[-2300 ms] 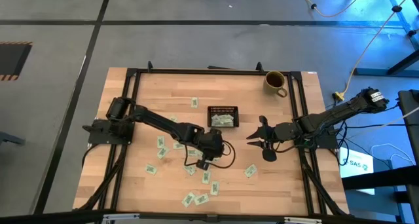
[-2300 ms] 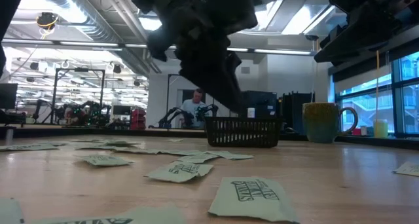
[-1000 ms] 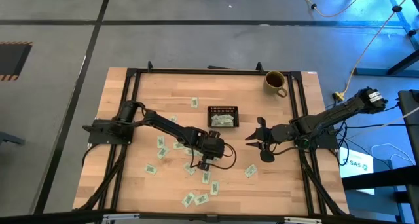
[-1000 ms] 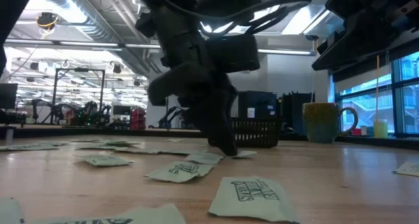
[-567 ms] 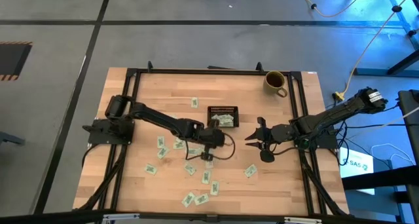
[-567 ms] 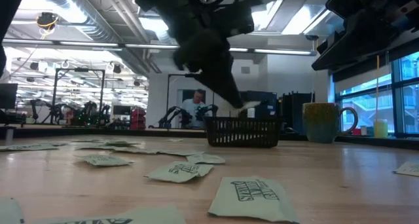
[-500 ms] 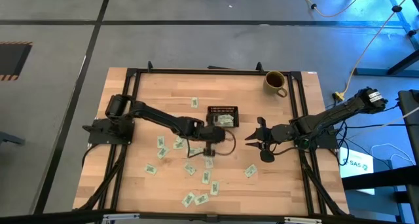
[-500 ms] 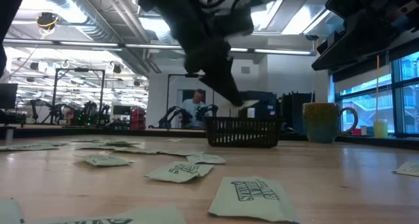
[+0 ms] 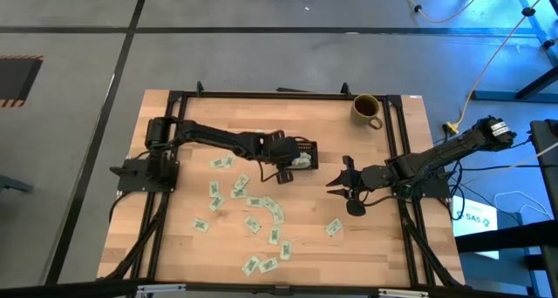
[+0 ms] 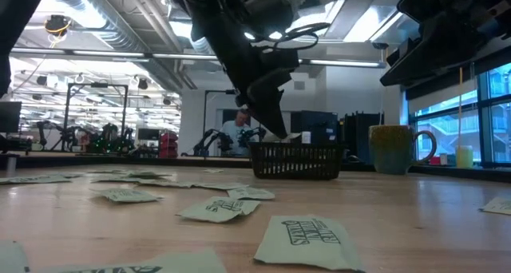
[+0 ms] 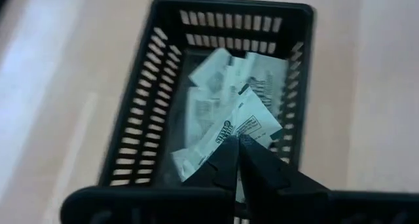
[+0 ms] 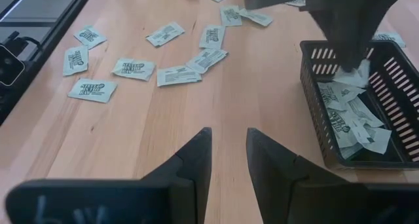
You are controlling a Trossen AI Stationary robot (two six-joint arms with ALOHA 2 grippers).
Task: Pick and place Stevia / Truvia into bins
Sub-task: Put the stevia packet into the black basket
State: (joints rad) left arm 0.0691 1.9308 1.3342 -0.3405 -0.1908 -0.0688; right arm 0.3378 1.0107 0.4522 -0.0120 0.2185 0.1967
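Stevia packet (image 11: 245, 122) stays nipped between the near-closed tips of the left gripper (image 9: 299, 159), which has carried it up from the table and now hangs over the black tray (image 9: 311, 147) at 12 o'clock of centre. Release looks imminent; loose packets (image 9: 261, 201) remain at 6 to 8 o'clock, and the right gripper (image 9: 339, 181) waits parted and empty at 3 o'clock.

Black slotted tray (image 9: 297, 146) is sitting near table's middle, holding a loose pile of pale green-and-white packets (image 12: 350, 116). One packet (image 11: 239, 127) is hanging tilted over that pile, pinched at its lower edge. Other packets (image 9: 247, 202) are lying flat, scattered on the wood, most printed side up.
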